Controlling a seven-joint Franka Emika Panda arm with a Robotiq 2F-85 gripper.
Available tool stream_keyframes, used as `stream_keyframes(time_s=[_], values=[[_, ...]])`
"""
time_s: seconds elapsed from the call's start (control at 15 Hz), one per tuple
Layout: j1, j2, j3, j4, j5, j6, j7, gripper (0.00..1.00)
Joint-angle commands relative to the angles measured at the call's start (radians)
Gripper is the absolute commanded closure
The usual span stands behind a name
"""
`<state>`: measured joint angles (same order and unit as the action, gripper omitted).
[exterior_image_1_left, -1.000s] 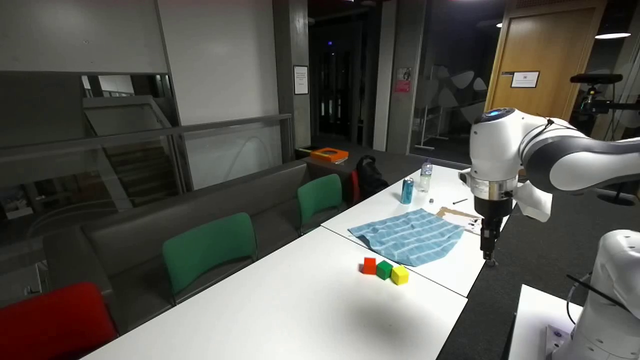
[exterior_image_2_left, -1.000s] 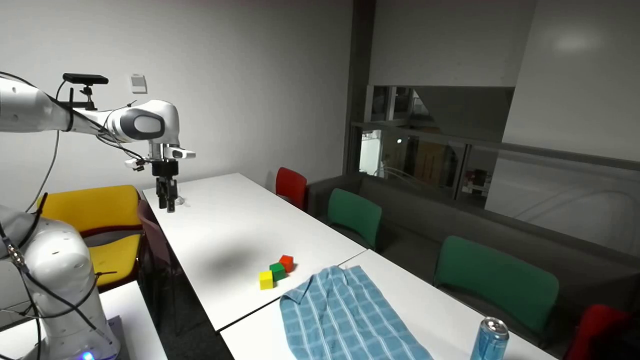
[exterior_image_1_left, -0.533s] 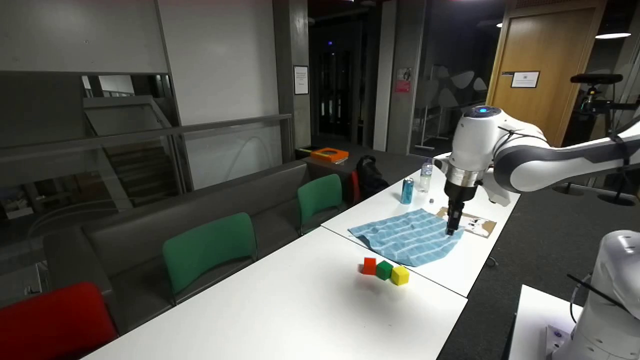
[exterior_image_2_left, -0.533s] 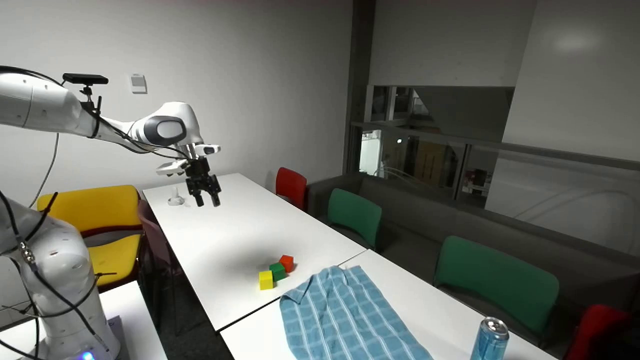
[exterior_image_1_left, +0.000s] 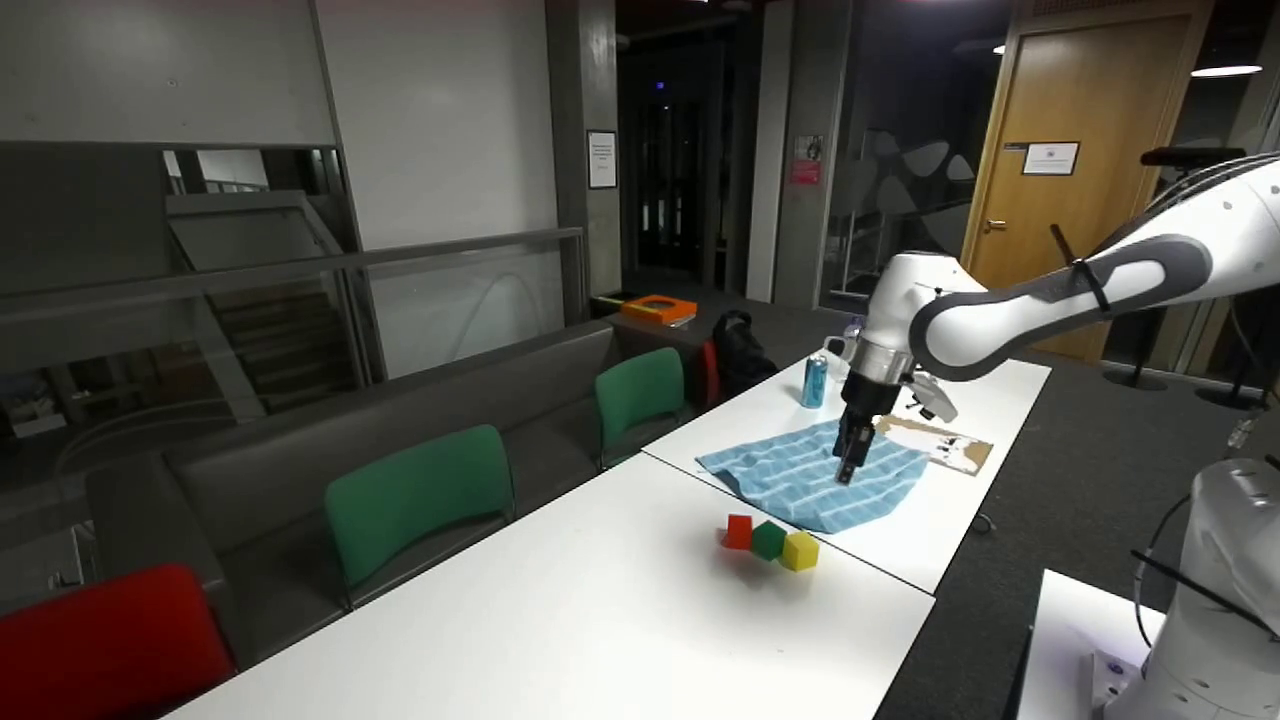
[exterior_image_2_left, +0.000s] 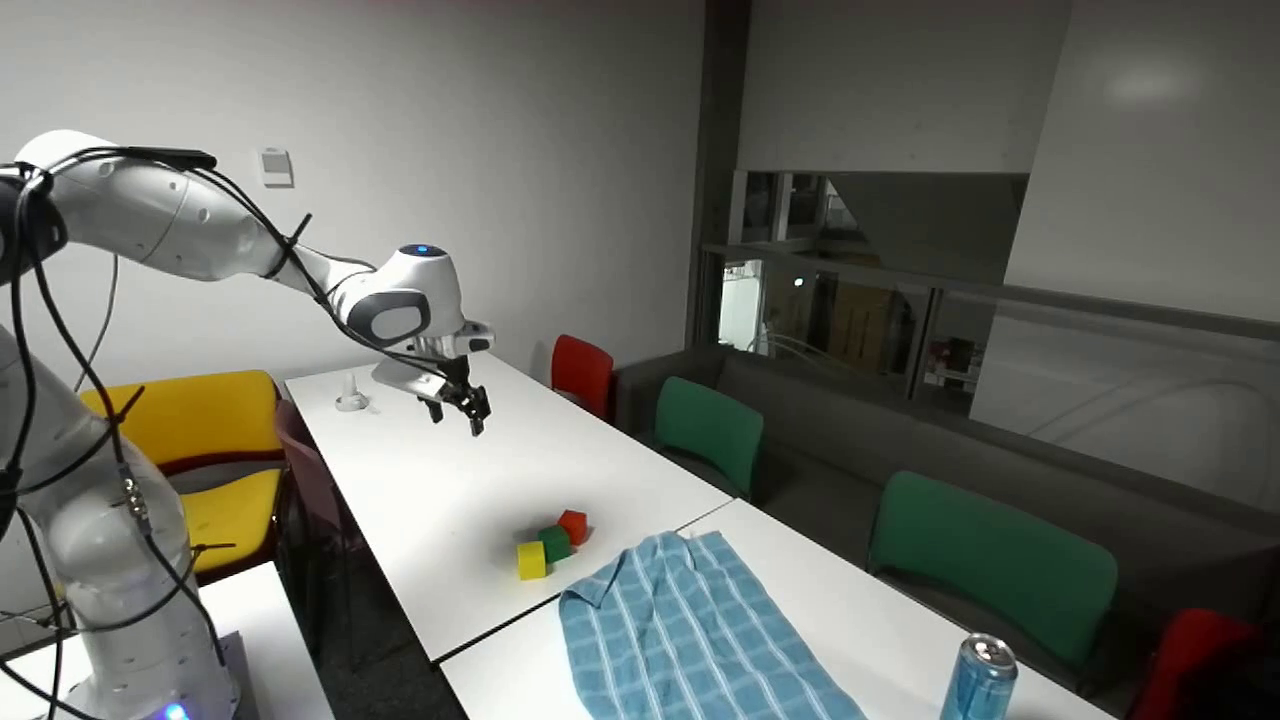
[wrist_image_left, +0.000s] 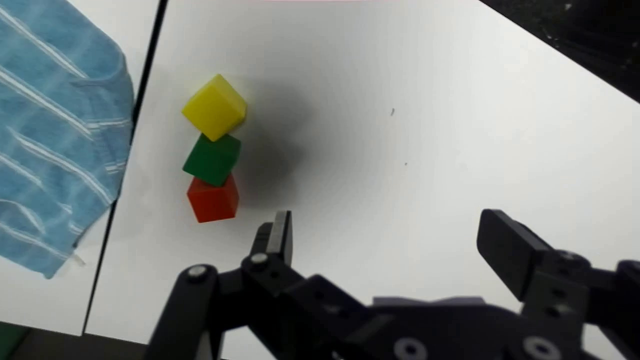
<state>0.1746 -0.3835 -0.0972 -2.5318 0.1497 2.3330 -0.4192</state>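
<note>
Robot arm (exterior_image_2_left: 215, 230): White and strung with black cables, it stretches toward four o'clock above a white table (exterior_image_2_left: 400, 465) in an exterior view.

Yellow chair (exterior_image_2_left: 200, 403): It stands at one o'clock from the arm's base, partly hidden behind it.

Gripper (wrist_image_left: 387, 216): Its black fingers stand wide apart above the tabletop, white surface showing between them, away from the three blocks.

Yellow block (exterior_image_2_left: 532, 561): It rests on the white table at five o'clock from the gripper; the wrist view puts it at ten o'clock, a corner turned toward its green neighbor.

Green block (exterior_image_2_left: 555, 545): Middle of the row, also at five o'clock from the gripper, it touches or nearly touches the blocks on either side.

Red block (exterior_image_2_left: 573, 527): It lies between four and five o'clock from the gripper, and at nine o'clock in the wrist view.

Cloth (exterior_image_2_left: 690, 625): Blue with white stripes and rumpled, it spreads over the adjoining table (exterior_image_2_left: 880, 640) at four o'clock from the blocks.

Can (exterior_image_2_left: 980, 685): Blue and upright, it stands at three o'clock from the cloth.
</note>
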Motion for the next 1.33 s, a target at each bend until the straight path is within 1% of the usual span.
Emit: stream_keyframes(time_s=[0.0, 0.07, 0.13, 0.33, 0.4, 0.47, 0.6, 0.67, 0.8, 1.0, 1.27], values=[[0.044, 0.054, -0.071, 0.005, 0.179, 0.02, -0.204, 0.0], [0.005, 0.038, -0.02, 0.0, 0.115, 0.005, -0.114, 0.0], [0.005, 0.05, -0.027, 0.001, 0.144, 0.004, -0.147, 0.0], [0.004, 0.059, -0.032, 0.001, 0.157, 0.004, -0.162, 0.0], [-0.012, 0.052, -0.004, 0.0, 0.122, 0.032, -0.089, 0.0], [-0.02, 0.056, 0.011, 0.003, 0.101, 0.049, -0.047, 0.0], [-0.042, 0.098, 0.039, 0.015, 0.075, 0.132, 0.071, 0.0], [-0.052, 0.118, 0.049, 0.02, 0.059, 0.165, 0.125, 0.0], [-0.075, 0.168, 0.057, 0.035, 0.023, 0.192, 0.2, 0.0], [-0.098, 0.247, 0.041, 0.045, 0.034, 0.209, 0.246, 0.0], [-0.135, 0.363, 0.027, 0.073, 0.083, 0.201, 0.226, 0.0]])
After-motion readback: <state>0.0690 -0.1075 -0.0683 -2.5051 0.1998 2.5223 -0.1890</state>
